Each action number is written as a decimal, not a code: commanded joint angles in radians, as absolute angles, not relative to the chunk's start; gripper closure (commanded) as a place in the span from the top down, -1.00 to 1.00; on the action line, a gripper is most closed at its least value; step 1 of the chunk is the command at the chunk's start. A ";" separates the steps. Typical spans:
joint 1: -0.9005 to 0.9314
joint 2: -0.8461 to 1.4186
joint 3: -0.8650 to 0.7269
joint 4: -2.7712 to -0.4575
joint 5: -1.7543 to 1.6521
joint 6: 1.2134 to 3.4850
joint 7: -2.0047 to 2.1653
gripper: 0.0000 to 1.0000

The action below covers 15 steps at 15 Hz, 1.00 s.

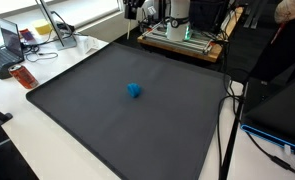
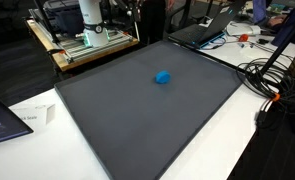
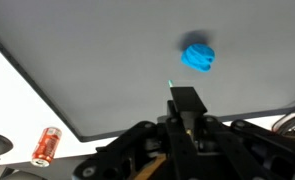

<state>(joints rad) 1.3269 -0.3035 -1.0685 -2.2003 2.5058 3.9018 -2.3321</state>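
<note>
A small crumpled blue thing lies alone near the middle of a dark grey mat. In the wrist view the blue thing sits on the mat, ahead of and slightly right of my gripper, well apart from it. The black fingers are closed on something small, and a thin teal tip pokes out just past them; it is the end of a thin pale stick. The gripper hangs above the mat, touching neither the mat nor the blue thing. I can make the gripper out at the top edge of both exterior views.
The robot's white base stands on a stand at the mat's far edge. An orange-red can lies on the white table beside the mat. Laptops and loose cables surround the mat.
</note>
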 commanded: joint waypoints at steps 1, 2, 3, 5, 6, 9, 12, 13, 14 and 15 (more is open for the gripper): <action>1.533 -0.385 -1.295 -2.070 2.515 3.843 -2.466 -0.94; 1.618 -0.430 -1.371 -2.048 2.514 3.839 -2.489 -0.94; 1.694 -0.454 -1.445 -2.027 2.512 3.841 -2.502 -0.82; 1.846 -0.508 -1.582 -1.980 2.511 3.886 -2.516 -0.21; 1.912 -0.599 -1.597 -1.975 2.384 3.926 -2.412 -0.10; 2.013 -0.711 -1.665 -1.954 2.237 3.965 -2.346 0.31; 2.049 -0.799 -1.699 -1.948 2.118 3.978 -2.289 0.72; 2.043 -0.852 -1.686 -1.944 2.104 3.990 -2.302 0.88; 2.043 -0.879 -1.688 -1.940 2.083 3.997 -2.299 0.97; 2.041 -0.915 -1.683 -1.932 2.080 4.018 -2.306 1.00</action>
<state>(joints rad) 2.0335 -0.7708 -1.7011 -1.9825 2.1314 3.9405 -2.3018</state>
